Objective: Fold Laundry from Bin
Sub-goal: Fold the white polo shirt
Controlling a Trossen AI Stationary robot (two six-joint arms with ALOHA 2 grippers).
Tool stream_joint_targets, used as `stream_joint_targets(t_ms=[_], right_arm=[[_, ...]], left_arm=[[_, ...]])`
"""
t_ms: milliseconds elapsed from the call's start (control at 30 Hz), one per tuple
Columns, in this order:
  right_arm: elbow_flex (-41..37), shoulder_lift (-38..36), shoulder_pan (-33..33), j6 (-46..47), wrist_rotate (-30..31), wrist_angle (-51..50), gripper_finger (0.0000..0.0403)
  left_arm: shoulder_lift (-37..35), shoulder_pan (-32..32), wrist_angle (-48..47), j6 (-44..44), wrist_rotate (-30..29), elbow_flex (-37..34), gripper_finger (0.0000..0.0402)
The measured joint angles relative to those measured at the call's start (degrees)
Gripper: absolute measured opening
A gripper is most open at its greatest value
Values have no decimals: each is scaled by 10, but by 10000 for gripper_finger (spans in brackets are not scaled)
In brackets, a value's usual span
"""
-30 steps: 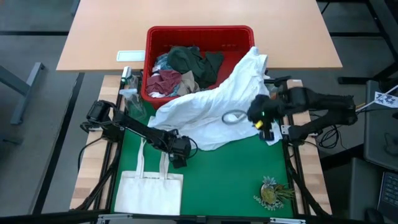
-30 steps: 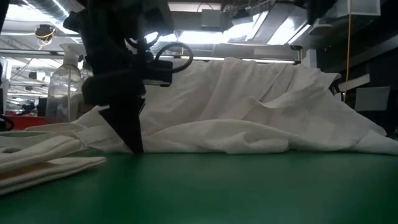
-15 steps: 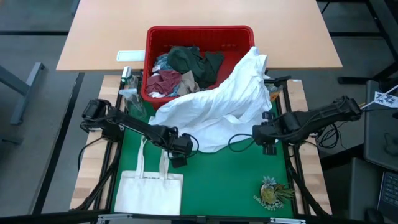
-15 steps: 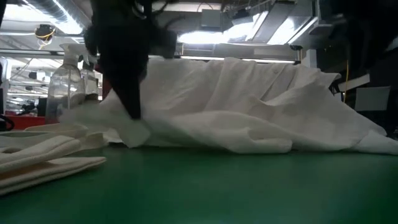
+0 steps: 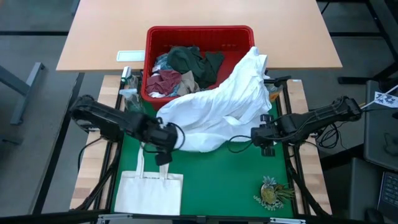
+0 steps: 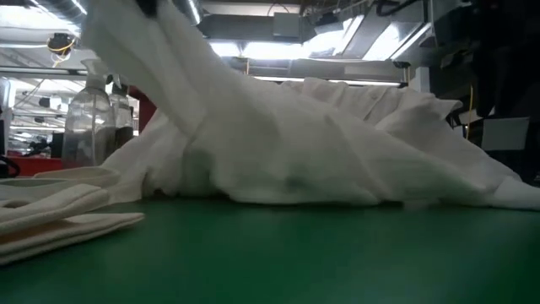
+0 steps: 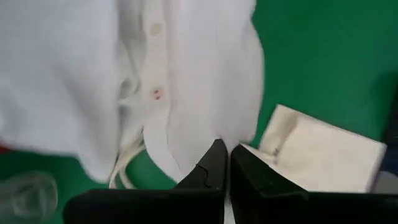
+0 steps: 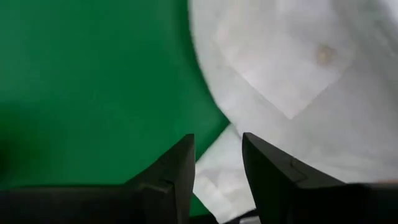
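The left gripper is clamped on the white shirt's hem, lifted beside the red bin. The right gripper, jaws apart, sits at the shirt's opposite edge; the shirt trails from the bin onto the green mat.

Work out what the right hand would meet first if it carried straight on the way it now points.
Most likely the white shirt: the right hand, open, points across the green mat at the shirt's edge just ahead, though depth is hard to judge.
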Motion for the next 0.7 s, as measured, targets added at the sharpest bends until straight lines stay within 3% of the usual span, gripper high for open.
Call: stream_joint_targets(t_ms=[233,500,700], right_arm=[[0,0,0,-17,-35,29,133],[0,0,0,-43,-70,35,133],[0,0,0,-50,-13,51,134]], left_arm=[[-34,-34,-74,-94,-31,41,0],[-36,-63,-119,-166,-10,37,0],[-21,-76,-110,-207,-82,37,3]])
